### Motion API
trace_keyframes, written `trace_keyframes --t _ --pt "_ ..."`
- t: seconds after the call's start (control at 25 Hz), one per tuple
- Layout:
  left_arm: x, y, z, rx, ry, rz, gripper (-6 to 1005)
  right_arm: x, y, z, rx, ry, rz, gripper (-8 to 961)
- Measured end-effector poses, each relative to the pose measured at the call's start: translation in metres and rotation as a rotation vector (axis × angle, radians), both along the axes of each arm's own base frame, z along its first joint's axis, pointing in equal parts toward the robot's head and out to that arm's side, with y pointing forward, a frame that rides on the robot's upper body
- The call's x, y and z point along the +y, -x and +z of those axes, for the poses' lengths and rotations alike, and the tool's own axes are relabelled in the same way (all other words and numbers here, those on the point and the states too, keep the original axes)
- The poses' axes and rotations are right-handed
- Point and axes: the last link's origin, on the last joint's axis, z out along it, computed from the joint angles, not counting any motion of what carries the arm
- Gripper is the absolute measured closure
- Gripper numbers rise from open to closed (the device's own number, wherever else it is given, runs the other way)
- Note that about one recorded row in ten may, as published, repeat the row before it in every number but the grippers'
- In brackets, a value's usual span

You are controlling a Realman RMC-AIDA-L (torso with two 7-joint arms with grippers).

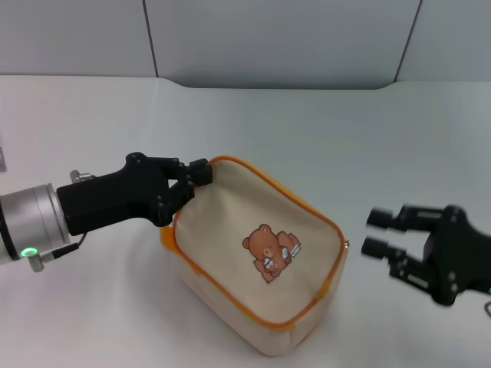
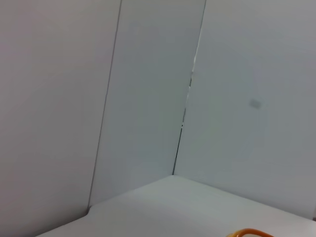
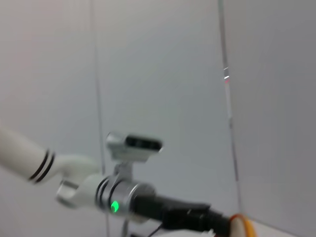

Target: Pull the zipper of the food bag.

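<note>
**Food bag on white table, left gripper at rear corner**

- Food bag [image 1: 261, 268]: boxy beige canvas, brown bear print [image 1: 268, 253] on the upper face; sits near the middle of the white table [image 1: 322, 130], turned at an angle to the table's edges.
- Zipper [image 1: 303, 205]: orange-yellow band running round the lid edge. A small silver pull tab [image 1: 346, 246] shows at the bag's right corner.
- Left gripper [image 1: 198, 178]: black, reaching in from the left, fingers pressed together on the bag's rear left corner at the orange edge. The right wrist view shows the same grip from afar, with the arm's green light [image 3: 115, 206] lit.
- Right gripper [image 1: 373, 232]: black, fingers spread, hovering just right of the bag near the pull tab, not touching it.
- Grey wall panels [image 1: 276, 38] stand behind the table.
</note>
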Motion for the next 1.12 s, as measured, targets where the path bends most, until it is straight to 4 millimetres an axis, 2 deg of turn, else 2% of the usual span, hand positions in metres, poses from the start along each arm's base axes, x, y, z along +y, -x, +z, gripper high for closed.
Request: trace_keyframes --t 0.28,0.4,0.48,0.52,0.56,0.6,0.68,0.84,0.96,1.08,1.12 --pt "0.004 0.005 -0.002 -0.046 -0.019 0.098 947 0.005 -0.001 0.005 0.023 0.016 -0.045 477" --pt "0.005 0.007 0.001 -0.073 -0.024 0.124 877 0.005 -0.001 0.005 0.022 0.016 -0.045 341" --pt "0.004 0.006 0.01 -0.12 -0.026 0.134 831 0.006 0.0 0.008 0.029 0.031 -0.05 251" --pt "0.004 0.006 0.01 -0.12 -0.026 0.134 807 0.006 0.0 0.008 0.029 0.031 -0.05 245" --pt "-0.002 0.001 0.028 -0.193 0.002 0.083 784 0.006 0.0 0.011 0.034 0.046 -0.049 238" --pt "-0.006 -0.002 0.034 -0.213 0.026 0.044 755 0.006 0.001 0.016 0.04 0.064 -0.043 232" --pt "-0.029 -0.019 0.043 -0.228 0.175 -0.157 696 0.005 0.004 0.033 0.044 0.158 -0.001 219" --pt "-0.045 -0.026 0.036 -0.159 0.301 -0.285 578 0.004 0.006 0.038 -0.004 0.277 0.032 193" --pt "-0.051 -0.026 0.021 -0.097 0.374 -0.297 455 0.006 0.009 0.029 -0.068 0.366 0.046 193" --pt "-0.052 -0.022 0.014 -0.06 0.395 -0.275 313 0.007 0.011 0.022 -0.081 0.364 0.047 193" --pt "-0.052 -0.022 0.014 -0.06 0.395 -0.275 293 0.007 0.011 0.022 -0.081 0.364 0.047 193"
